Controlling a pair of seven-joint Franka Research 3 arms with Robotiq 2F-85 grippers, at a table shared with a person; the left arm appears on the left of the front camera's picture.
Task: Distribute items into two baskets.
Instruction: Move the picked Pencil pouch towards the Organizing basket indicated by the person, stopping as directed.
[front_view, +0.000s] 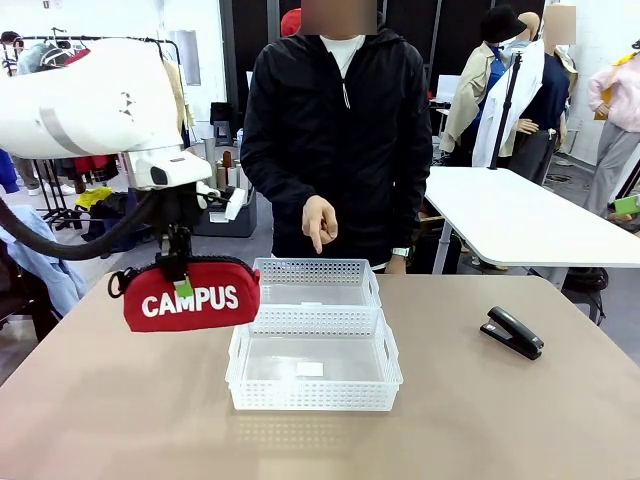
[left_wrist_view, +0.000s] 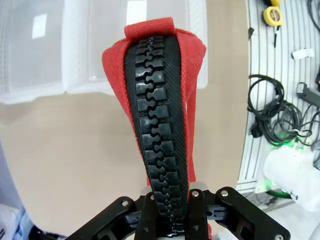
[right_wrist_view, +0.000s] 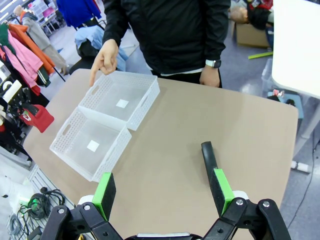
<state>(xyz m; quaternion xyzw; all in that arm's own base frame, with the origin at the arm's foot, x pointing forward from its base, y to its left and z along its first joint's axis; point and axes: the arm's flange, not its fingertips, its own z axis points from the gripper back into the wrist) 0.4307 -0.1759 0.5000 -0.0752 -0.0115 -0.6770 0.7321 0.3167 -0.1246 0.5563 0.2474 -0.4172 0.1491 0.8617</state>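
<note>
The red "CAMPUS" pouch hangs above the table, just left of the two white baskets. My left gripper is shut on its top edge. In the left wrist view the pouch hangs zip-side up from my shut fingers, with the baskets below and beyond it. The far basket and the near basket touch end to end and hold nothing. The black stapler lies at the table's right. My right gripper hangs open above the table, the stapler just past one finger.
A person stands at the far side and points a hand down at the far basket. Their other hand rests at the table edge. The near basket is on my side. A white table stands at the back right.
</note>
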